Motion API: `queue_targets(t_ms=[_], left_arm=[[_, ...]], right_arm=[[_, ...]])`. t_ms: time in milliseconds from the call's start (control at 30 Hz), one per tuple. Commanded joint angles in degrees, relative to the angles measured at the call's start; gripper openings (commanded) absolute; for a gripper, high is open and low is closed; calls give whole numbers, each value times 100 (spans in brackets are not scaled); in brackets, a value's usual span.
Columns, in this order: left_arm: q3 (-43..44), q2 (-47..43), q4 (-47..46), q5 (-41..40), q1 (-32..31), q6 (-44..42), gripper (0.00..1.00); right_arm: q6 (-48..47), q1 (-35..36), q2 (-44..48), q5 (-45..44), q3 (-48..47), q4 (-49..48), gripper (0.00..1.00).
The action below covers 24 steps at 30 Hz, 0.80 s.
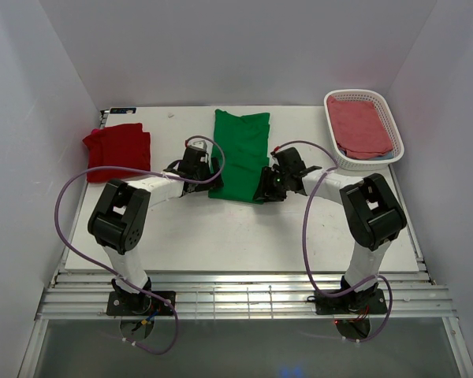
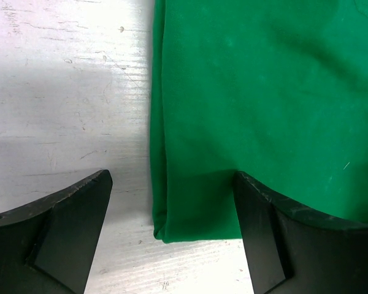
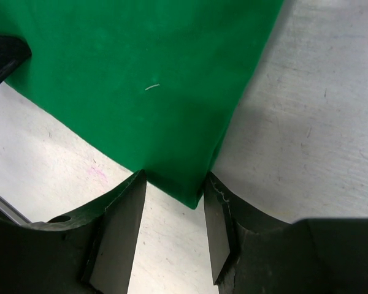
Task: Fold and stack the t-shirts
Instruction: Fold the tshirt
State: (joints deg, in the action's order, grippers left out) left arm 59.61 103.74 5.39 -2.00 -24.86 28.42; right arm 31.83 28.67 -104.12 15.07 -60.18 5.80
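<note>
A bright green t-shirt [image 1: 240, 153] lies folded into a long strip in the middle of the table. Its near-left corner [image 2: 196, 208] sits between the fingers of my left gripper [image 2: 172, 177], which is open. Its near-right corner [image 3: 193, 184] pokes between the fingers of my right gripper [image 3: 175, 177], also open and not pinching the cloth. From above, the left gripper [image 1: 207, 175] and the right gripper [image 1: 266, 185] flank the shirt's near end. A deep red t-shirt [image 1: 118, 148] lies folded at the back left, away from both grippers.
A white basket [image 1: 394, 130] at the back right holds a pink-red cloth [image 1: 361, 126]. Purple cables loop from both arms. White walls close in the table on the left, right and back. Metal rails run along the near edge.
</note>
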Motion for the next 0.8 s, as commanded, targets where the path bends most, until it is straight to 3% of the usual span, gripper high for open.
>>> queue_targets(t_ms=[0,600,767], left_arm=[[-99,32,103,165,-10,137,90],[-644,-126,-11,543,-19,515,84],[-881,-144,-64,613,-27,620,66]], right_arm=[[-72,7,-91,-30,-266,-132,49],[-81,16,-249,-48,-345,-158,48],[-55,16,-276,-109,-336,-176,48]])
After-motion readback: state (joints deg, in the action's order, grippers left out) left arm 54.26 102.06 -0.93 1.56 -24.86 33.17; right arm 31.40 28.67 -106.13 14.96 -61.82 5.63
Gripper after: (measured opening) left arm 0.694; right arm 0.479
